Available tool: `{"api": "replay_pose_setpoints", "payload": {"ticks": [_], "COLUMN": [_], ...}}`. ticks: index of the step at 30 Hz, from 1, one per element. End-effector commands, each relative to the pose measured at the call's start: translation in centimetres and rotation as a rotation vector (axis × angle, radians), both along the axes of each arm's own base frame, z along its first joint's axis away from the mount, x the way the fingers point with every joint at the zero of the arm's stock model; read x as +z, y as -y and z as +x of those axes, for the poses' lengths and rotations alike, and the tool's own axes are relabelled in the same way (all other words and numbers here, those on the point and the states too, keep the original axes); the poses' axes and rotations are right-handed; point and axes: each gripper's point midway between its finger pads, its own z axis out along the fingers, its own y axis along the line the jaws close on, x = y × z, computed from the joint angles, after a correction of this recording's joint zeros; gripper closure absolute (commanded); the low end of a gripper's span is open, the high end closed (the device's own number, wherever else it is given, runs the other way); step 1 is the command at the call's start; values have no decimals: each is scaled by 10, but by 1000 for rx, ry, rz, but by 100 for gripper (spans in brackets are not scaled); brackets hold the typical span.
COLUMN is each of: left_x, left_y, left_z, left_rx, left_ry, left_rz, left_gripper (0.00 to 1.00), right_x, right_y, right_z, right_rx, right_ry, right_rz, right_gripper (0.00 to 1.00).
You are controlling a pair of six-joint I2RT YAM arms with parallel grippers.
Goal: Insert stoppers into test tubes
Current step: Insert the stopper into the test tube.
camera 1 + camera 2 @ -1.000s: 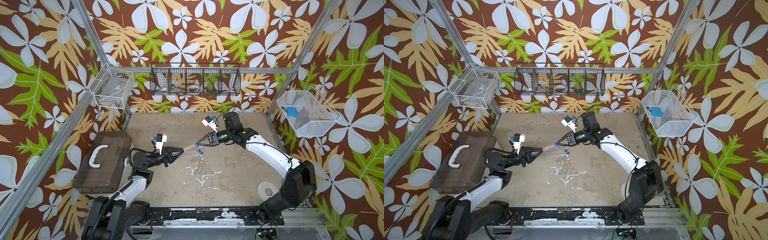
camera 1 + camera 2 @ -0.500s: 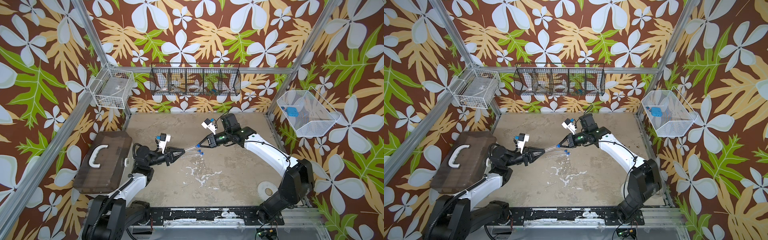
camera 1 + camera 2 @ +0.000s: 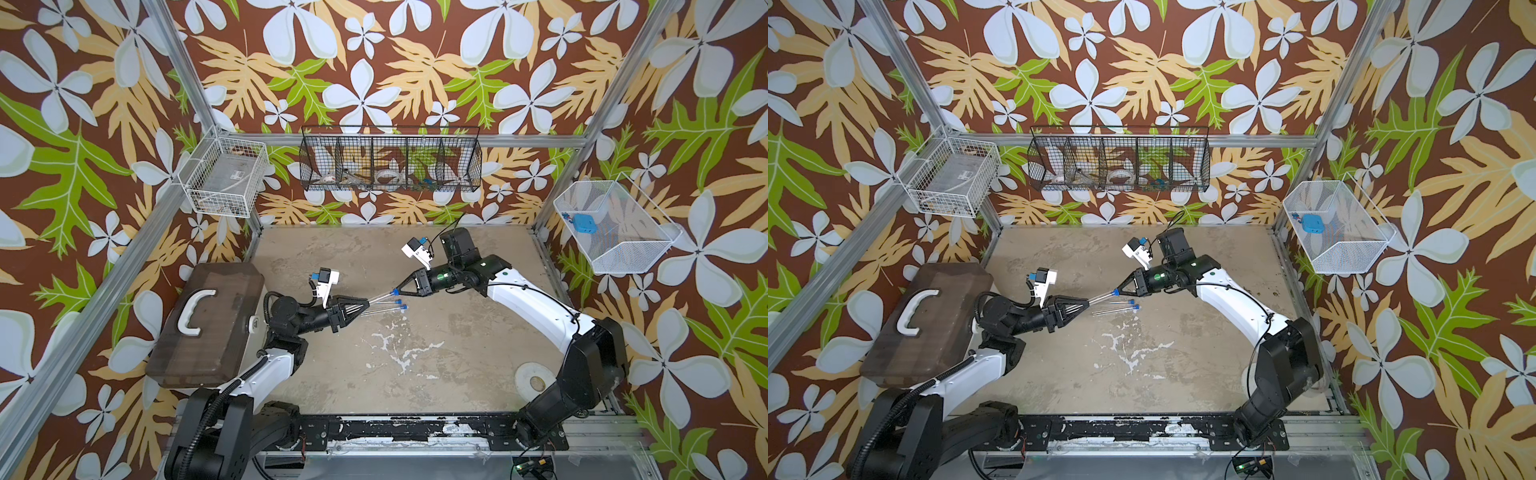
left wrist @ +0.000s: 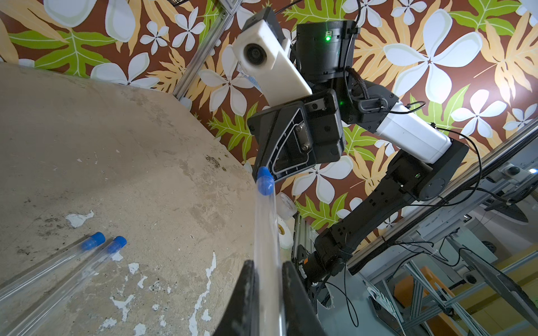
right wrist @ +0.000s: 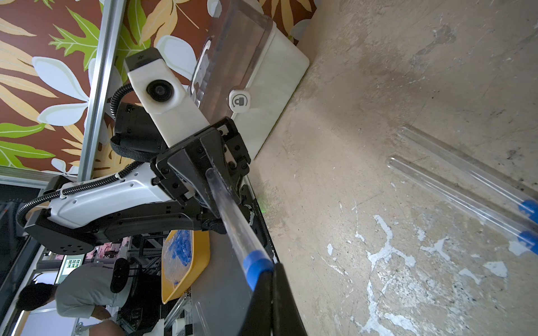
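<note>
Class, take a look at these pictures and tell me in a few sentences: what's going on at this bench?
Two robot arms are stoppering test tubes. The left gripper is shut on the closed end of a clear test tube, holding it off the table. The right gripper, tips shut, is at the tube's mouth, against the blue stopper seated there. Two other tubes lie side by side on the table, each already plugged with a blue stopper.

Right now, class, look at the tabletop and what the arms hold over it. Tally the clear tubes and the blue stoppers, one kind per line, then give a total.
Clear tubes: 3
Blue stoppers: 3
Total: 6
</note>
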Motion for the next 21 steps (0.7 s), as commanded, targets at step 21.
{"api": "replay_pose_setpoints", "payload": {"ticks": [21], "left_x": [14], "left_y": [5], "left_z": [-11], "left_rx": [-52], "left_ry": [121], "left_rz": [5], "left_gripper": [100], "right_x": [43], "right_y": [38], "right_z": [-17], "right_rx": [58], "right_ry": [54], "right_rz": [174], "right_gripper": [77]}}
